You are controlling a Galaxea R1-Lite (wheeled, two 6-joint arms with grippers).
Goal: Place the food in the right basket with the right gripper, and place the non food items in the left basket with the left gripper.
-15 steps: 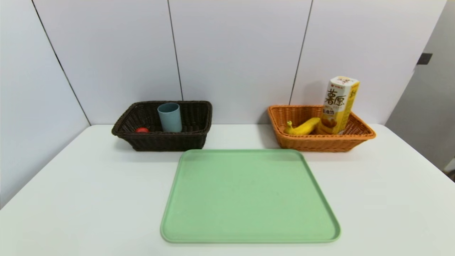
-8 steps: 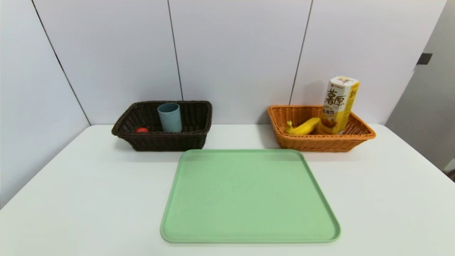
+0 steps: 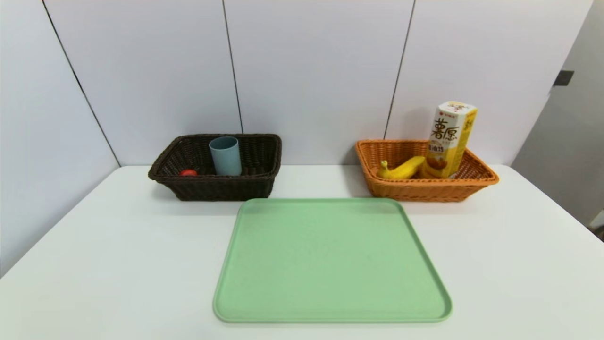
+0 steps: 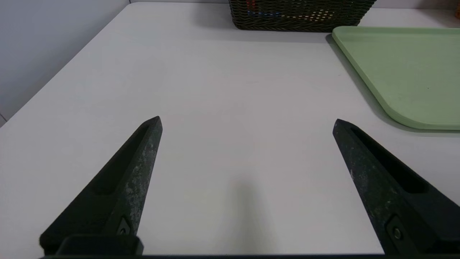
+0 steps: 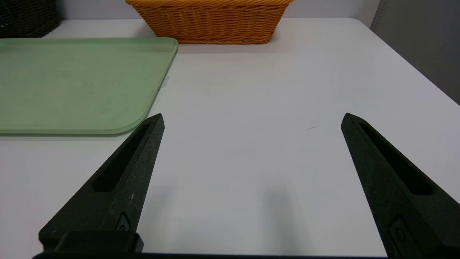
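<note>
The dark brown left basket (image 3: 188, 186) holds a grey-blue cup (image 3: 225, 156) standing upright and a red duck (image 3: 188, 173); the spoon is hidden. The orange right basket (image 3: 424, 191) holds a banana (image 3: 403, 169) and the tall white-and-yellow snack box (image 3: 450, 140), which leans on its far wall. Neither arm shows in the head view. My left gripper (image 4: 247, 121) hovers open over bare table, well short of the dark basket (image 4: 302, 16). My right gripper (image 5: 252, 119) hovers open over bare table, well short of the orange basket (image 5: 212, 21).
A green tray (image 3: 330, 262) lies with nothing on it in the middle of the white table (image 3: 118, 264), in front of both baskets. The tray (image 4: 406, 68) edges the left wrist view, and the tray (image 5: 75, 82) also shows beside the right gripper. White wall panels stand behind.
</note>
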